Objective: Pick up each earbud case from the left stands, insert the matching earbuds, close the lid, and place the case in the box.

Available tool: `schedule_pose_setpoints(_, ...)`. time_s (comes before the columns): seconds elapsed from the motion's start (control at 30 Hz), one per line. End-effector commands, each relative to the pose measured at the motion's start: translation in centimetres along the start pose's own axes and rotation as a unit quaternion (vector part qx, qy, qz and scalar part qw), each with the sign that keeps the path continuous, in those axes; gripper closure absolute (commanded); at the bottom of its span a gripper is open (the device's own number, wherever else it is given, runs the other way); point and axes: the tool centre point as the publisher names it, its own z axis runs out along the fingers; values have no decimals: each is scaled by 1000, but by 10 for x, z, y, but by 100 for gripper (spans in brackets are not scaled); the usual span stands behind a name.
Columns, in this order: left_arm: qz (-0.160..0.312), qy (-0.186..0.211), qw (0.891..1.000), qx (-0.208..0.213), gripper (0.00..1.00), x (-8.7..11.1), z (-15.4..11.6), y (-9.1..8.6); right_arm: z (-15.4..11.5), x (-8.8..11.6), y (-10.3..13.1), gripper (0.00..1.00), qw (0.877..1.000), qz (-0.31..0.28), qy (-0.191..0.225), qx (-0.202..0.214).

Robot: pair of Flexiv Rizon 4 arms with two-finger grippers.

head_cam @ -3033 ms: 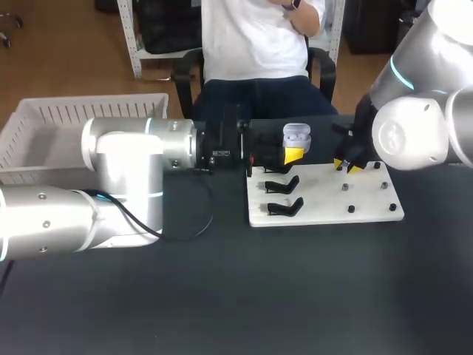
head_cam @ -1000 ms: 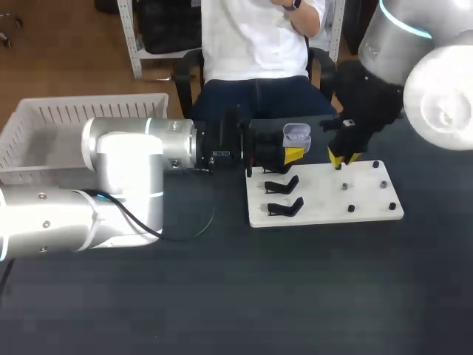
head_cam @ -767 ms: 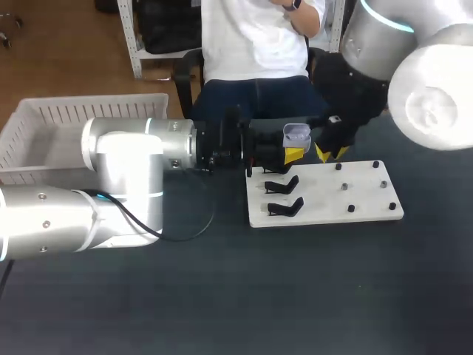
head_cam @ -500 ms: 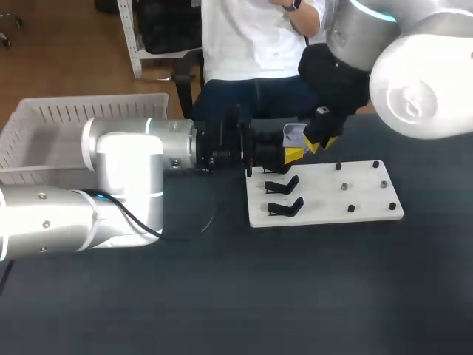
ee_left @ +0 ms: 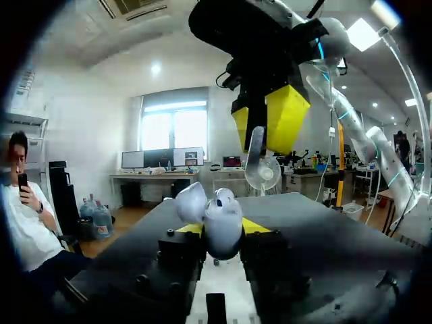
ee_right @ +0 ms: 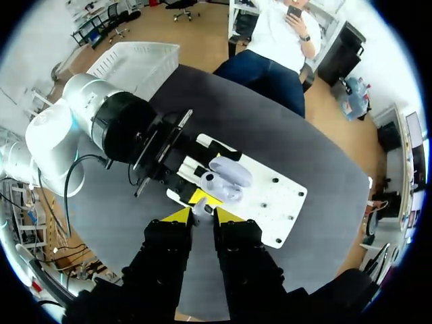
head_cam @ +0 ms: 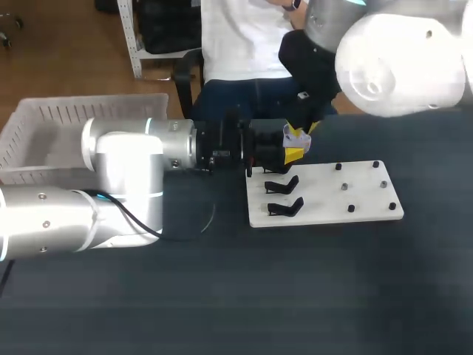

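Left gripper (ee_left: 221,229): fingers clamped on earbud case (ee_left: 217,214), lid open, held by white board's (head_cam: 325,211) far-left corner. Right gripper (ee_right: 202,213): pinching earbud (ee_right: 201,208), has swung from pegs (head_cam: 344,187) to just above case. Insertion into open case judged next.

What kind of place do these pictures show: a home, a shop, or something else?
Most likely a robotics lab bench. The left arm and the right arm meet over a dark table, a white board carries black stands, and a white basket sits at the left.
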Motion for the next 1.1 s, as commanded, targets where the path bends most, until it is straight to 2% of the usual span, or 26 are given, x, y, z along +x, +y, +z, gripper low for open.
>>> schedule_pose_setpoints(0.03, 2, -2, 1000, -3, 100, 1, 0, -1, 0, 0, 1, 100, 1000, 1, 0, 1)
schedule_pose_setpoints(0.5, 2, -2, 1000, -3, 100, 1, 0, -1, 0, 0, 1, 100, 1000, 1, 0, 1)
schedule_pose_setpoints(0.7, 2, -2, 1000, -3, 100, 1, 0, -1, 5, -1, -1, 100, 1000, -2, 14, -3)
schedule_pose_setpoints(1.1, 2, -2, 1000, -3, 100, 1, 0, -1, 13, -10, -6, 100, 1000, -8, 12, 3)
